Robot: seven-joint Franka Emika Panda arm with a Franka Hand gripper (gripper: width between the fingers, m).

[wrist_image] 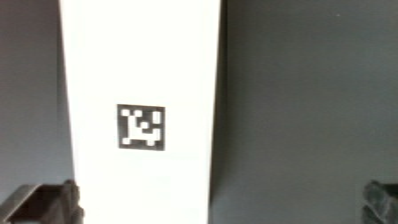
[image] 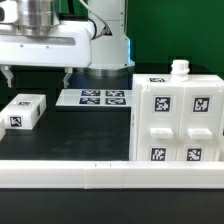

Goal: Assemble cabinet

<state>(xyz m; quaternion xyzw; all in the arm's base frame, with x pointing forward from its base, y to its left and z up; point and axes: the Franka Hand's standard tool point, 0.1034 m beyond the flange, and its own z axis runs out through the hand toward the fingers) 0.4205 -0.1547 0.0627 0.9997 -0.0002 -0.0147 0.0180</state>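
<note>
The cabinet (image: 180,115), a large white box with several black-and-white tags, stands on the exterior view's right with a small white knob (image: 180,68) on top. A small white tagged block (image: 22,112) lies on the black table on the exterior view's left. My gripper (image: 38,76) hangs open above that block and holds nothing. In the wrist view a long white piece with one tag (wrist_image: 143,127) lies below the open gripper (wrist_image: 214,205), nearer one dark fingertip (wrist_image: 45,205) than the other (wrist_image: 381,198). Neither finger touches it.
The marker board (image: 90,97) lies flat behind the block, between it and the cabinet. A long white rail (image: 110,176) runs along the table's front edge. The robot's white base (image: 105,45) stands at the back.
</note>
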